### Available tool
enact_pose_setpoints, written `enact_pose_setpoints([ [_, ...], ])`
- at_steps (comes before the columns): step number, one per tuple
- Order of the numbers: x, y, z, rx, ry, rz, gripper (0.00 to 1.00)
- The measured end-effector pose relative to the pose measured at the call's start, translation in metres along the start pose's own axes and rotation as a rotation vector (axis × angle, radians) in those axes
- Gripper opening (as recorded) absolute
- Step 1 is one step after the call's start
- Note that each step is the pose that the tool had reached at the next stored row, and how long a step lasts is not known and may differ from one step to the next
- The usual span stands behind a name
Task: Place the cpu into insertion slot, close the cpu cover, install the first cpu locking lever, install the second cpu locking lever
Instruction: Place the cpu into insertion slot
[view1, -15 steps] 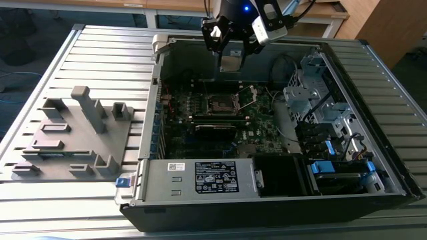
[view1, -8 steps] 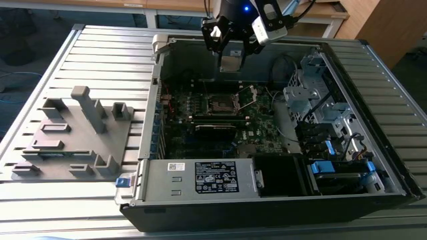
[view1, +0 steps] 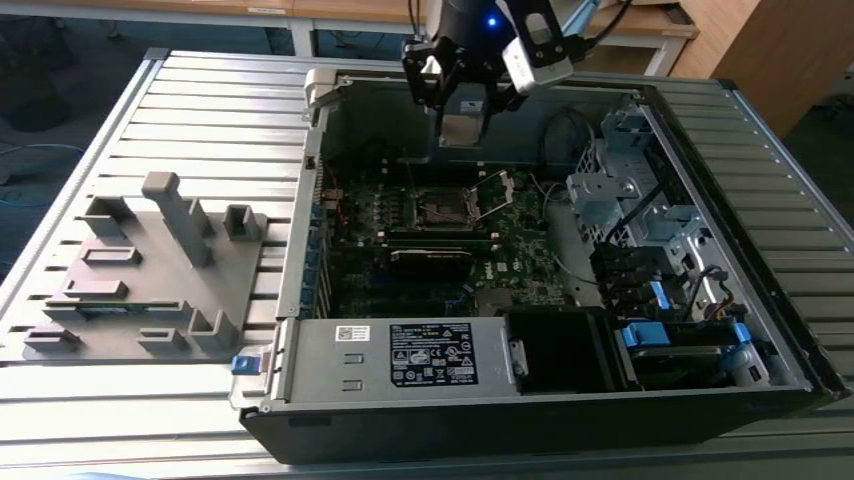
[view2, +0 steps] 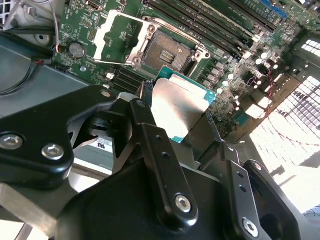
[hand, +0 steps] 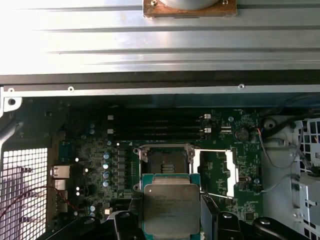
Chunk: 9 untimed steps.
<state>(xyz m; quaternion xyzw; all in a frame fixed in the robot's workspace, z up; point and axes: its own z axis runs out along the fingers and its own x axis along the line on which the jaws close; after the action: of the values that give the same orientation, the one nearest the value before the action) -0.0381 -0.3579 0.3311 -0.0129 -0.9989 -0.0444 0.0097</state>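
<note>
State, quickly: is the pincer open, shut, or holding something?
Pincer: shut on the small flat square cpu with dull silver-grey metal top.

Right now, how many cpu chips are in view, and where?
1. The cpu is held by the gripper above the board, close to the empty insertion slot, whose cpu cover stands open. Some of the case interior is hidden from view.

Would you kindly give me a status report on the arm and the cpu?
Gripper shut on the cpu, not yet seated. Insertion slot empty, cpu cover swung open beside it. Nothing seen in between.
</note>
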Motion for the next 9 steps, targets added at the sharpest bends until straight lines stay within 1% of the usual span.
enact_pose_setpoints([
  [3, -0.0001, -0.0005, 0.0055, 0.0000, 0.0038, 0.000, 0.54],
  [9, -0.0003, -0.0013, 0.0152, 0.0005, 0.0077, 0.001, 0.54],
])
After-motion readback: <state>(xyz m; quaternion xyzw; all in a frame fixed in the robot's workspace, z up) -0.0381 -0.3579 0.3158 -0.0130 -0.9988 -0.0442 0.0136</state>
